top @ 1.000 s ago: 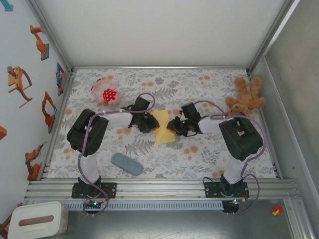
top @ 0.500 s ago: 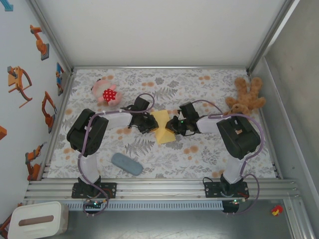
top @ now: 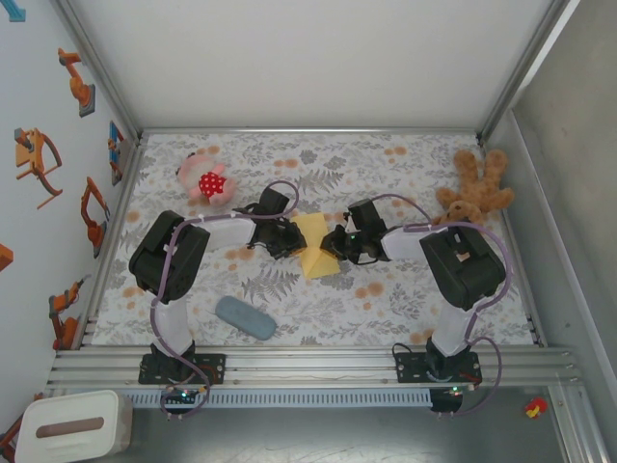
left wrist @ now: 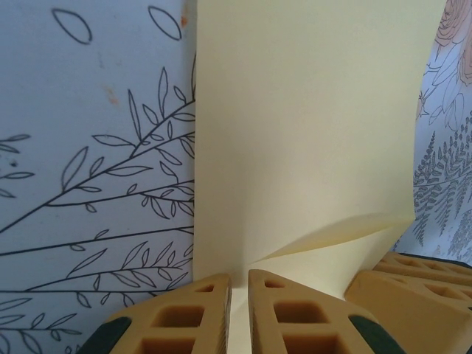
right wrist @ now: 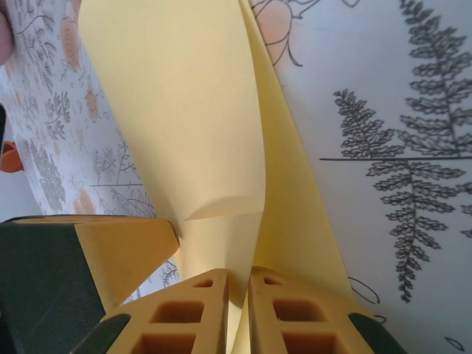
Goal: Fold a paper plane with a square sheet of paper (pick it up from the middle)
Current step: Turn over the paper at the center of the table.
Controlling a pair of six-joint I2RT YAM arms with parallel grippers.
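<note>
Inward both arms bent; left end effector (left wrist: 240,295), right end effector (right wrist: 237,302) pinching paper (top: 310,231)

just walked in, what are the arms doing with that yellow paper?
Both arms are working the yellow sheet of paper in the middle of the floral table. The left claw is pinched shut on one side of it and the right claw on the other, so the sheet buckles up between them. No plane shape yet; it looks like an early fold.
</note>
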